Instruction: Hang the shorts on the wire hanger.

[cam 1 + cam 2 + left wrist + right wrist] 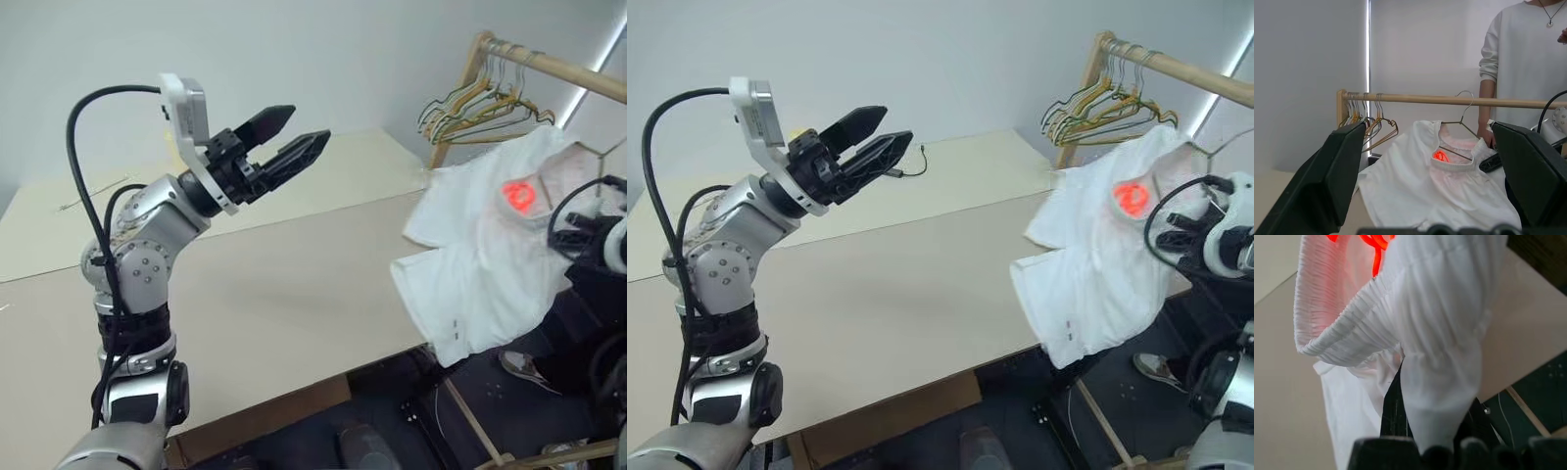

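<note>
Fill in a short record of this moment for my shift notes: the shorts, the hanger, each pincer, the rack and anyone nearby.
shorts: white shorts, lifted off the table, hanging past its right edge, waistband up
hanger: thin wire hanger threaded through the waistband, hook raised near the wooden rail, not clearly on it
left pincer: left pincer open, empty, raised above the table
right pincer: right pincer shut on the shorts' fabric
rack: spare hangers bunched at the rail's end
bystander: person in a white top behind the rail
</note>
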{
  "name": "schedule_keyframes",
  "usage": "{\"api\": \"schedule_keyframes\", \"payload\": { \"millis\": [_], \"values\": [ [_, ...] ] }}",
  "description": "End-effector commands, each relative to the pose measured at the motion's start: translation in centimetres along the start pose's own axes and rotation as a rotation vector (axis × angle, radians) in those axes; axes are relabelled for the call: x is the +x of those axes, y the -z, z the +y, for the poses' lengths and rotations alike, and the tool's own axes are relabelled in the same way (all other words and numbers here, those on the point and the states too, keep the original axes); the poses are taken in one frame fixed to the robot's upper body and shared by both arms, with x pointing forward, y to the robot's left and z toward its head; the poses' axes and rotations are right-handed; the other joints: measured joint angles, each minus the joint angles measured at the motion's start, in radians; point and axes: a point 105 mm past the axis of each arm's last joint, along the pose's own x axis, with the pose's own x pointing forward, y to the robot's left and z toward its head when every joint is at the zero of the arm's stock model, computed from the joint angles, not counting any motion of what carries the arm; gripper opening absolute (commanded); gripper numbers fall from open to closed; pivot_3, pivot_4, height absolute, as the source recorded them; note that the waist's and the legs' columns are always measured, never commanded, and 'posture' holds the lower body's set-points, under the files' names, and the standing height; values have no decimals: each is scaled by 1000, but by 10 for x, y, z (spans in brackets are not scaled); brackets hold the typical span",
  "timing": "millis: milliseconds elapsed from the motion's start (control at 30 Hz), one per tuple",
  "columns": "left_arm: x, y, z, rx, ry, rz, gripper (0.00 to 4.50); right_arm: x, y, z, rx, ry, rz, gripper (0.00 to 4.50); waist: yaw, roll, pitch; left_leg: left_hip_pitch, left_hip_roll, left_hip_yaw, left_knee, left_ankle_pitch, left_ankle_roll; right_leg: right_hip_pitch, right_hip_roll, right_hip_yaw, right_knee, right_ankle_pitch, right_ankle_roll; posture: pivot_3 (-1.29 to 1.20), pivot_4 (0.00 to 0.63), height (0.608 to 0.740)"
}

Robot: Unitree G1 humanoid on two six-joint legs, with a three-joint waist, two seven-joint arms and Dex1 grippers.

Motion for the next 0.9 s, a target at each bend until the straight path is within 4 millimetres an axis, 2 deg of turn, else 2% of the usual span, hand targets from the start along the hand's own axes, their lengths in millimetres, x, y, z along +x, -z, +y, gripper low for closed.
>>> {"api": "schedule_keyframes", "payload": {
  "millis": [33,200,400,667,800,900],
  "values": [
    [4,-12,-4,23,19,-28,4443,-15,-19,-15,119,67,-53,0,-9,0,0,0,0,0,0,0,0,0,0,0,0,0,0,-337,7,740],
    [2,-10,-7,19,34,-22,4443,-18,-35,-28,210,117,-101,0,-20,0,0,0,0,0,-1,0,1,-1,0,0,-1,0,0,-334,8,740],
    [2,-11,-10,2,62,-26,4443,-16,-39,-40,269,154,-129,0,-20,0,0,0,0,1,-2,0,1,0,0,1,-2,-2,3,-325,7,740],
    [-2,-8,-17,-25,107,-7,4443,2,-24,-54,267,236,-101,0,-18,0,0,0,0,1,-3,0,1,1,0,1,-8,0,6,-319,9,740],
    [-5,-7,-20,-27,127,12,4500,6,-20,-52,238,245,-96,1207,-19,0,0,-1,0,2,-3,-1,2,2,0,2,-10,1,8,-311,13,740],
    [-8,-7,-20,-27,136,29,4500,6,-23,-50,213,256,-120,2341,-19,1,0,0,0,3,-3,-1,2,2,0,4,-10,1,9,-309,13,740]
  ]
}}
